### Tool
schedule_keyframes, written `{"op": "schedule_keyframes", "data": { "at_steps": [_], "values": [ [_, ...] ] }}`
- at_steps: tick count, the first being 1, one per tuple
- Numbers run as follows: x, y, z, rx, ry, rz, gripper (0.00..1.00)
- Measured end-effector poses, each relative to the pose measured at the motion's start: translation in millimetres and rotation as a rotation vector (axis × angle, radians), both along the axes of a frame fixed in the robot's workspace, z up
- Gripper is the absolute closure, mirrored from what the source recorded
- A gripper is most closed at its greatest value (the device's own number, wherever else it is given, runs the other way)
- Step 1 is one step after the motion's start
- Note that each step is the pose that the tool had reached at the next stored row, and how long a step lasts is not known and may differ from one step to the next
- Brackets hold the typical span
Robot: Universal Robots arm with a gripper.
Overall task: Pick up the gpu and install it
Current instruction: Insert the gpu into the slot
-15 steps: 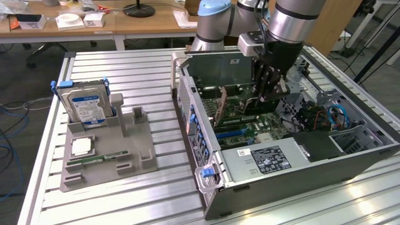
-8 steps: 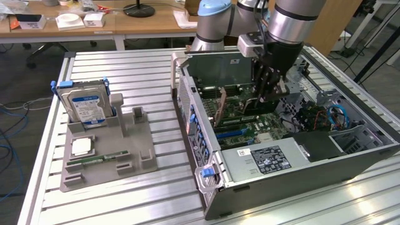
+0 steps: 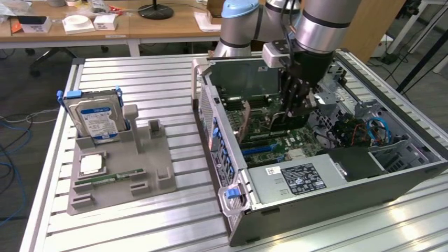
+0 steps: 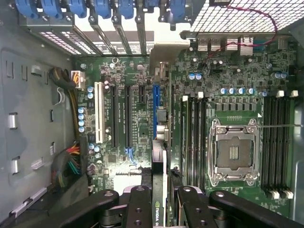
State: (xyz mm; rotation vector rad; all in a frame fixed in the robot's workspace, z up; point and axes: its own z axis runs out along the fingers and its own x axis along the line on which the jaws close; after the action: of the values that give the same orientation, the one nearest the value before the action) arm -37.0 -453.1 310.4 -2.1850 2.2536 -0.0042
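Clamping gpu [image 4: 159, 156] edge-on in gripper [image 4: 159, 209], held over blue slot [image 4: 156, 97] at twelve o'clock, aligning for insertion into motherboard [image 4: 133, 128].

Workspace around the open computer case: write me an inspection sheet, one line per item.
Surface: ribbed metal table, carrying the open computer case and a grey parts holder.
Job's things: gpu held edge-on over the motherboard, lined up near the blue slot.
Clutter: hard drive standing in the holder; memory stick lying flat in it; a small white-topped part beside that.
Grippers: tool shut on the gpu, lowered inside the case.
Cables: blue cables inside the case; coloured wire bundle by the case wall; cables on the floor.
Surroundings: wooden desks with white boxes behind.
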Motion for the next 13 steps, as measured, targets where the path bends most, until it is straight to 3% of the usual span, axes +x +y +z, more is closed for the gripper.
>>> {"op": "schedule_keyframes", "data": {
  "at_steps": [13],
  "values": [
    [-10.9,0.0,-15.0,-0.0001,-0.0046,0.0,0.74]
  ]
}}
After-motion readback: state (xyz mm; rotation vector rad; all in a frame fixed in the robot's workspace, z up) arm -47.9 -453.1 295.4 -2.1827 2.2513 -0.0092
